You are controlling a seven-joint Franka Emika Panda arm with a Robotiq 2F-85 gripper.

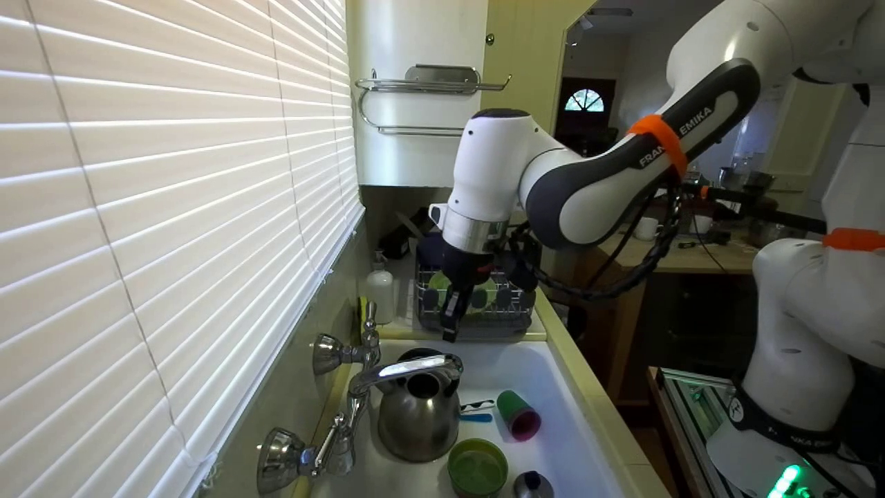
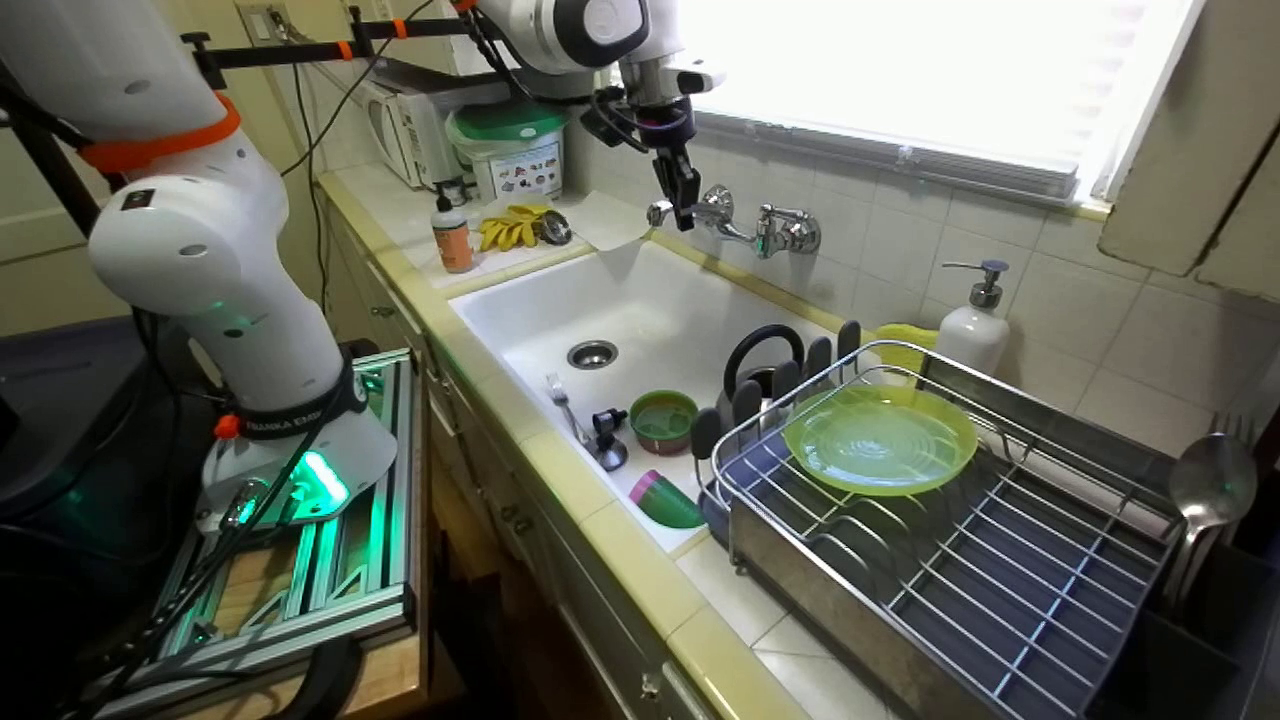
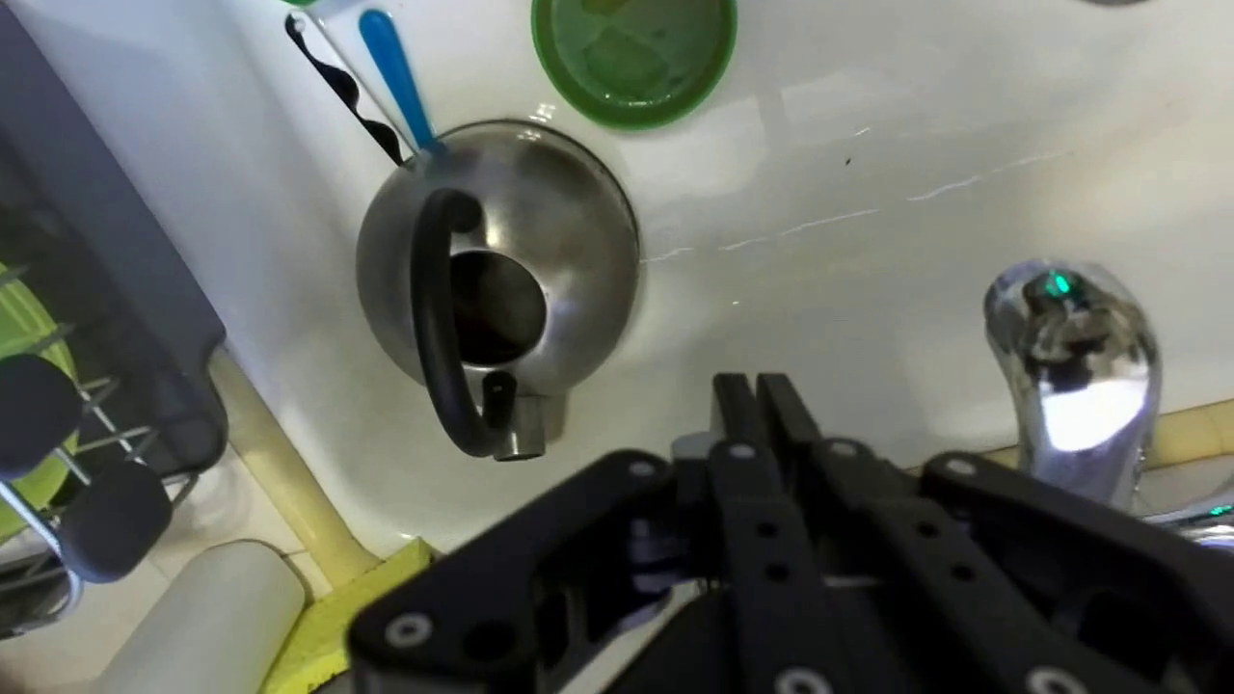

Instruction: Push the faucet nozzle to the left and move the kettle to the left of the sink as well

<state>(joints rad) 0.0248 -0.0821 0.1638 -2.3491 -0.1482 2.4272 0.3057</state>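
My gripper [image 3: 754, 381] points down over the sink [image 2: 640, 290] with its fingers drawn together, only a thin gap at the tips and nothing held. To its right in the wrist view is the shiny faucet nozzle [image 3: 1085, 405], apart from the fingers. On the left stands the silver kettle [image 3: 583, 260], upright on the basin floor, its black handle arching over a dark round top. In an exterior view the nozzle [image 1: 415, 368] crosses in front of the kettle [image 1: 418, 422], and the gripper [image 1: 449, 332] hangs above both. Elsewhere the dish rack hides most of the kettle.
A green cup [image 3: 631, 58], a fallen green-and-pink tumbler [image 1: 517, 415] and a blue-handled utensil [image 3: 395, 72] lie around the kettle. The dish rack [image 2: 820, 600] borders one end of the sink. Tap handles [image 2: 790, 235] project from the tiled wall beside a soap dispenser [image 2: 970, 335].
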